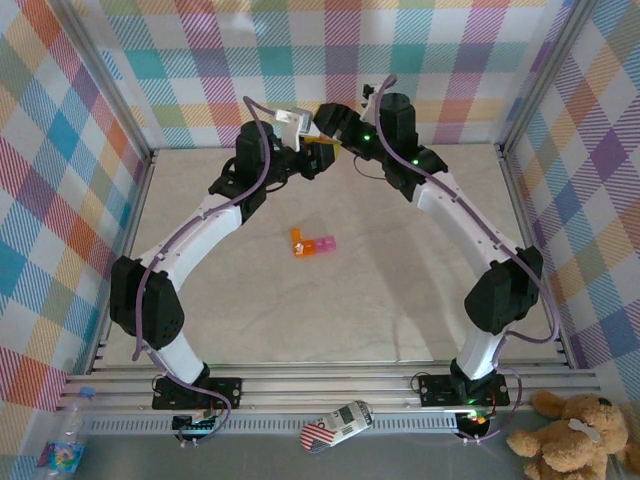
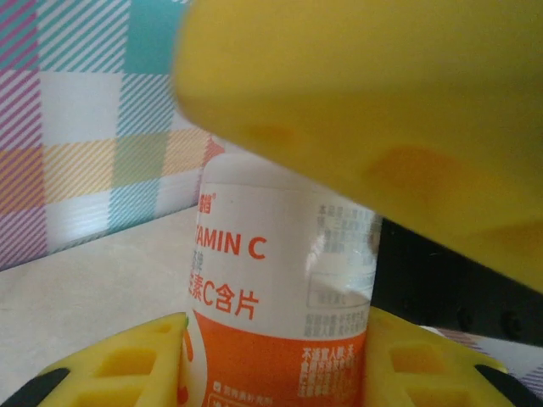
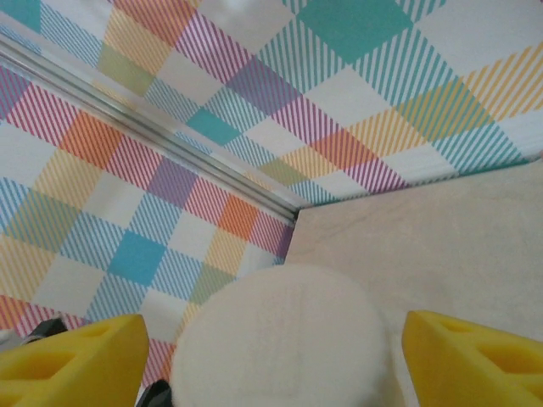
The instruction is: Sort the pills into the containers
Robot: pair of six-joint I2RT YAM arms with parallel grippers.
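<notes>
My left gripper [image 2: 276,365] pinches the orange-and-white plastic bottle [image 2: 280,280]; right gripper [image 3: 276,356] spread around its round white cap [image 3: 280,326], pink-orange box strip [image 1: 313,243] at six o'clock

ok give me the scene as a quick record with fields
left hand: shut on the vitamin c bottle
right hand: open, fingers either side of the white cap, gaps on both sides
pill box strip: orange and pink, mid table, away from both hands
pills: none visible
</notes>
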